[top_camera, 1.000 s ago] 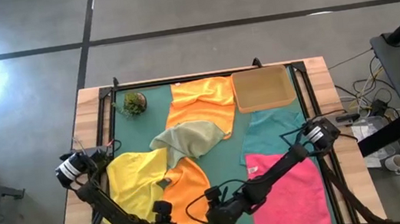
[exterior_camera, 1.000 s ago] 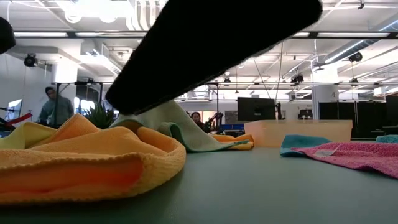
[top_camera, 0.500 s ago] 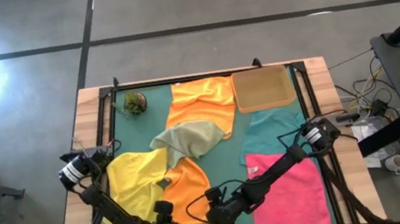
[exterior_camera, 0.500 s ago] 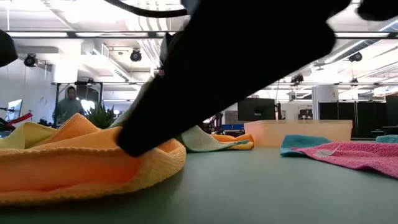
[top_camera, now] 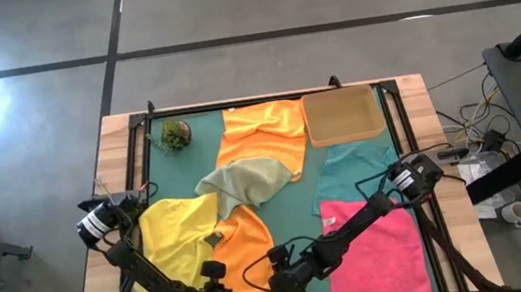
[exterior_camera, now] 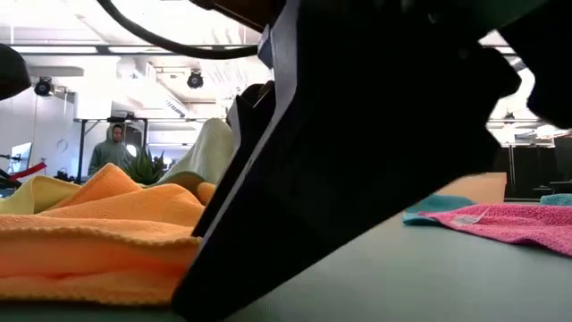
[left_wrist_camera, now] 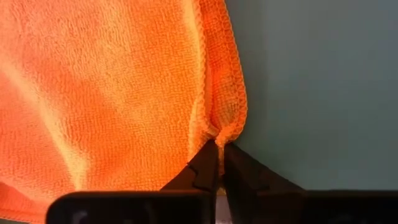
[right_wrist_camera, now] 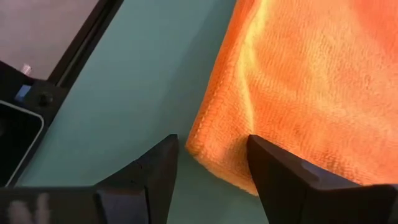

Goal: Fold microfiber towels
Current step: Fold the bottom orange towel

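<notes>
Towels lie across the green table [top_camera: 168, 170]: a yellow towel [top_camera: 173, 233] at the near left, an orange towel [top_camera: 245, 244] just right of it, an olive towel [top_camera: 245, 180] in the middle overlapping both, a second orange towel [top_camera: 264, 133] at the far middle, a teal towel [top_camera: 356, 169] to the right and a pink towel [top_camera: 380, 251] at the near right. Left gripper [left_wrist_camera: 218, 149] sits at the near edge of the near orange towel, jaws together and clamped on a pinch of its hem. Right gripper [right_wrist_camera: 212, 162] is just right of it at the same towel's near right corner, jaws apart with the corner between them, not gripping. Tan tray [top_camera: 342, 115] sits at the far right, and a plant ball [top_camera: 175, 134] at the far left
</notes>
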